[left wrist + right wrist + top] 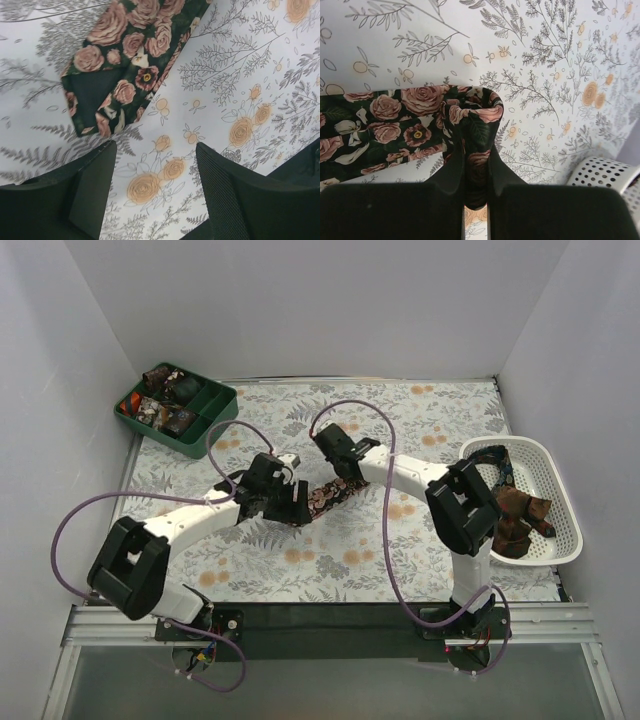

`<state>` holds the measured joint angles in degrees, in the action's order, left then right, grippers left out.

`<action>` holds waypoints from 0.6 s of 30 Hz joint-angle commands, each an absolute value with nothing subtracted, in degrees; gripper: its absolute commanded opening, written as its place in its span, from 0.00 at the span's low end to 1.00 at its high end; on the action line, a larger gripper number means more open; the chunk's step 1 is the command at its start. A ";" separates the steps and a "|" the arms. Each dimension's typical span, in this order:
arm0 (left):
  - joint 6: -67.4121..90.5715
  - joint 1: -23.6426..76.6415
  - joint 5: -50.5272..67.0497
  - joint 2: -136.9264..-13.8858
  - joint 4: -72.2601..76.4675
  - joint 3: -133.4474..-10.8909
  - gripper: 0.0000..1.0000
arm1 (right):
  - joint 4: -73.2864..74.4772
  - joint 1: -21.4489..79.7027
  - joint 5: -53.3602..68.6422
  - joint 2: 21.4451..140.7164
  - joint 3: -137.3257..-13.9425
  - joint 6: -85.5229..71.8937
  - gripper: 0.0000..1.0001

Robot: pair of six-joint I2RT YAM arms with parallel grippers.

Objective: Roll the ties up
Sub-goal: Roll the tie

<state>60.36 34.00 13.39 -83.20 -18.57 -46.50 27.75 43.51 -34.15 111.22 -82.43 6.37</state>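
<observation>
The right fingers [451, 170] are pressed together on a folded-over end of the rose-print tie [390, 125], and the fold stands up between them off the counter [560, 60]. The left fingers [90, 190] stand apart with nothing between them. They are poised over floral cloth just beside the tie's other end, which is turned back to show dark lining.

The white lattice basket [565, 540] sits at the counter's right edge and holds a loose heap of brown and dark ties [515, 515]. The dark green divided tray [218, 412] sits at the far left corner with small coils [165, 405] in its compartments; their number cannot be told.

White walls [300, 300] close the counter on the left, back and right, with the tray and the basket close against them. Bare patterned cloth runs from the tie to the back wall, and also toward the arm bases.

From above, the tie lies mid-counter. Its long axis runs diagonally from near-left, by the left fingers, to far-right, under the right fingers.
</observation>
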 commanded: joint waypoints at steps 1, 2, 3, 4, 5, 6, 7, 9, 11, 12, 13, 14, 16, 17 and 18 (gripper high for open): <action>62.92 32.70 8.80 -76.21 -22.32 -44.83 0.61 | 28.12 47.19 -44.56 114.86 -84.37 9.40 0.01; 63.19 32.17 8.01 -73.76 -23.54 -43.95 0.61 | 28.12 48.07 -44.65 115.40 -84.46 9.58 0.01; 63.37 31.99 7.04 -72.61 -24.25 -43.60 0.61 | 28.12 49.29 -44.47 115.84 -84.46 9.67 0.01; 63.54 31.82 5.47 -71.64 -24.78 -43.25 0.61 | 28.04 49.83 -44.30 116.71 -84.20 9.58 0.01; 63.54 31.64 4.75 -70.06 -25.92 -42.81 0.61 | 28.04 50.70 -43.86 116.98 -83.94 9.58 0.01; 63.46 31.64 4.14 -69.44 -26.36 -42.63 0.61 | 28.04 50.97 -41.94 117.24 -83.41 9.23 0.02; 63.46 31.73 3.70 -68.82 -27.15 -42.37 0.61 | 28.04 51.24 -40.97 117.59 -83.23 8.79 0.03; 63.54 31.55 2.64 -67.33 -27.68 -41.84 0.61 | 28.04 51.68 -37.02 117.86 -82.79 8.35 0.13; 63.54 31.55 1.94 -66.62 -28.04 -41.66 0.61 | 28.30 51.77 -33.94 117.95 -82.71 7.91 0.17; 63.37 31.55 1.76 -66.19 -28.12 -41.75 0.61 | 28.30 51.77 -30.45 117.95 -82.62 7.65 0.24; 63.20 31.55 1.41 -66.09 -28.21 -41.84 0.61 | 28.21 51.77 -28.93 117.86 -82.10 7.65 0.27; 63.11 31.55 1.32 -66.01 -28.47 -41.92 0.61 | 28.21 51.77 -27.70 117.86 -81.92 7.56 0.29; 62.58 31.55 0.97 -65.92 -28.48 -42.36 0.62 | 28.13 51.68 -23.92 117.60 -81.39 7.38 0.36; 62.40 31.55 0.88 -65.83 -28.56 -42.54 0.62 | 28.21 51.77 -22.34 117.34 -81.30 7.56 0.39; 62.40 31.55 0.70 -65.74 -28.65 -42.63 0.62 | 28.13 51.68 -19.63 117.07 -81.30 7.47 0.43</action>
